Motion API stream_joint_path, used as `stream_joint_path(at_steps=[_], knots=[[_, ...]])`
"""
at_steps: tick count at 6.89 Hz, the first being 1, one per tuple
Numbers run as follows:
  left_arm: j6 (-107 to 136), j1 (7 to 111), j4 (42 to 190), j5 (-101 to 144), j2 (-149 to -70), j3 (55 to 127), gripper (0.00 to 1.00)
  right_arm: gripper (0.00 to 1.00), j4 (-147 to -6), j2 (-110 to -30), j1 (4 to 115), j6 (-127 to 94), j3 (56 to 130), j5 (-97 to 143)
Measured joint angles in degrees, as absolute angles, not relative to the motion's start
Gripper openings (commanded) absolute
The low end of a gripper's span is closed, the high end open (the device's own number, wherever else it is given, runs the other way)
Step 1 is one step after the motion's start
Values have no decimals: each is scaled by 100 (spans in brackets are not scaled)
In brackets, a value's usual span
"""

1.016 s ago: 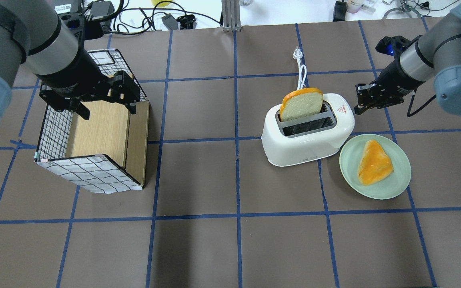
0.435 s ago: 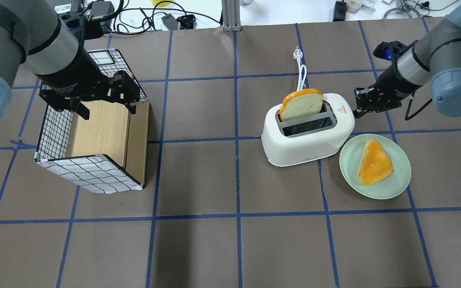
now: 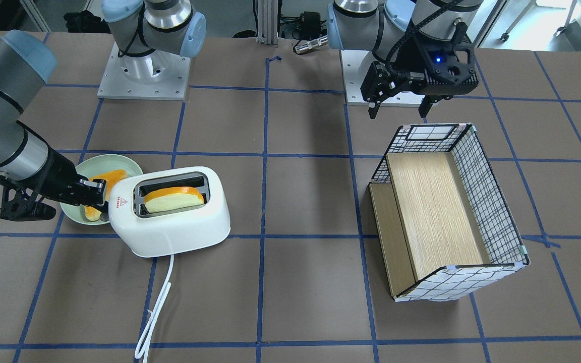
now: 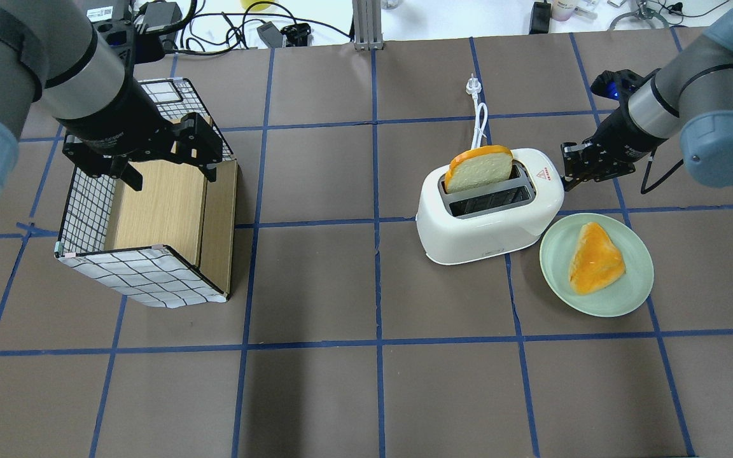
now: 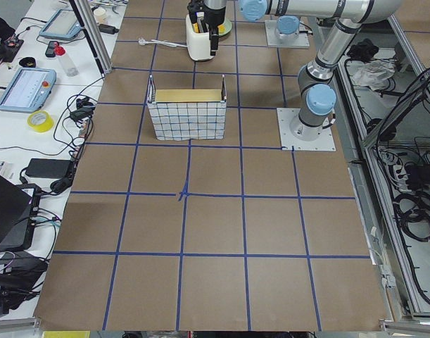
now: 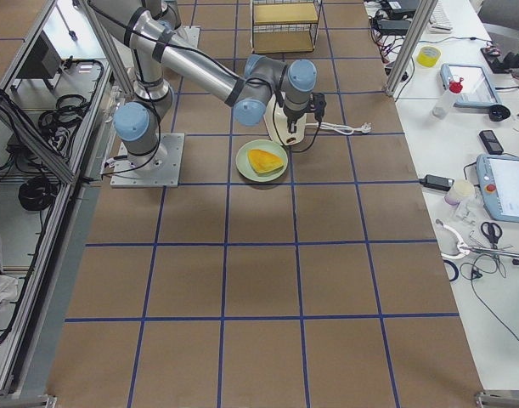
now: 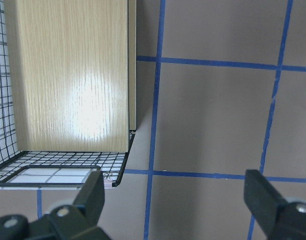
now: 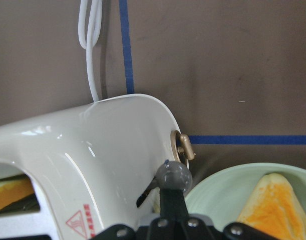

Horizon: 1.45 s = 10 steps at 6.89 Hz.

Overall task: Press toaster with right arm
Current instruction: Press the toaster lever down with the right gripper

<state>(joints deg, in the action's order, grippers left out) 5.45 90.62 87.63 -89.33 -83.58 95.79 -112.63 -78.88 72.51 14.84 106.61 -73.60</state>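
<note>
On the brown table (image 4: 315, 286) sits a white rounded toaster (image 4: 487, 229), right tool (image 4: 569, 178) pressed together alongside.

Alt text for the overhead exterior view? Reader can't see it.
The right gripper, jaws shut, is at the marked end of a white toaster with one bread slice standing in its far slot. A green plate holding another slice lies beside the toaster on the right; at left, the left gripper hangs open over a wire-sided basket.
</note>
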Motion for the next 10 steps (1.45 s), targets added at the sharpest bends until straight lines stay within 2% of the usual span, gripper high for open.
stream_joint_path(at_steps=[9,10], knots=[[545,9062,8763,-8934,-8358,9576,100,0,-11411,-7676,7247,1485,10670,-7348],[545,9062,8763,-8935,-8358,9579,100,21,-11413,-7676,7247,1476,10669,-7349]])
